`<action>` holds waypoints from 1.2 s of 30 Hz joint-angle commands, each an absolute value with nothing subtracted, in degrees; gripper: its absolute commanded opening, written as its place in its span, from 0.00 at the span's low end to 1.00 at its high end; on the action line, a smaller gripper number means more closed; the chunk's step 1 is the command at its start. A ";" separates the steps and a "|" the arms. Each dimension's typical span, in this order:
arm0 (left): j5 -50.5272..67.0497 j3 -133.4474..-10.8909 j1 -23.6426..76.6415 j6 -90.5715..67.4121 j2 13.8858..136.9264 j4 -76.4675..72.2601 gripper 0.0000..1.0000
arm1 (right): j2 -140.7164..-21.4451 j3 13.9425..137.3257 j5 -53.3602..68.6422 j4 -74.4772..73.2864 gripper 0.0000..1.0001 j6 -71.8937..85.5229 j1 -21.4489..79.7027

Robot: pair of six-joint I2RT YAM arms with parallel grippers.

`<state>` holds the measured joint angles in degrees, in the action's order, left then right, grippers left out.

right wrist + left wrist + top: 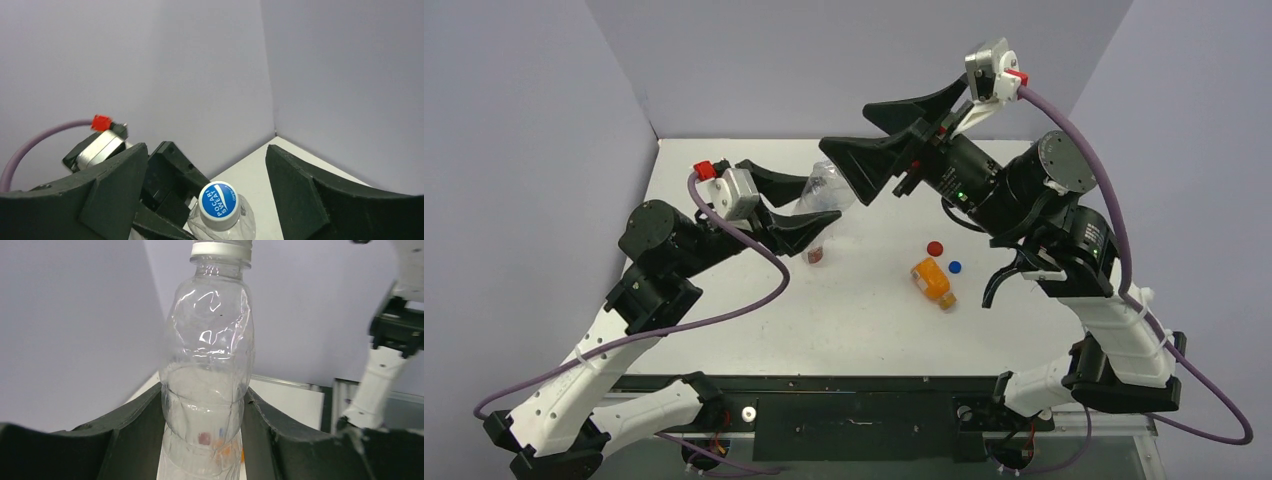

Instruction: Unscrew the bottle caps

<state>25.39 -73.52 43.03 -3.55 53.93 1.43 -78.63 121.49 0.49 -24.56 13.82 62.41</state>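
My left gripper [205, 410] is shut on the lower body of a clear unlabelled bottle [207, 365], held off the table with its neck toward the right arm. Its white-sided cap [221, 247] has a blue printed top [218, 200]. My right gripper [207, 165] stands open, its fingers still short of the cap, touching nothing. From above, the right gripper [849, 128] hangs by the bottle's [824, 190] top, and the left gripper [799, 205] clasps it. A loose red cap [935, 247] and blue cap [954, 267] lie on the table.
An orange bottle [932, 281] lies on its side right of centre, near the loose caps. A short bottle with a reddish label [817, 255] stands just under the left gripper, partly hidden. Grey walls enclose the white table [724, 330] on three sides.
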 commanded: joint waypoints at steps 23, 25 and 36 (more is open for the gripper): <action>7.60 -73.05 43.19 5.96 53.15 -0.95 0.01 | -88.27 131.25 -12.89 -29.51 0.00 16.40 62.73; 9.42 -73.13 43.15 3.97 52.86 -0.56 0.01 | -87.04 130.41 -9.46 -28.90 0.00 15.19 61.86; 42.14 -78.60 42.30 -19.55 53.20 -0.14 0.01 | -80.24 121.28 53.00 -7.49 0.00 25.48 51.19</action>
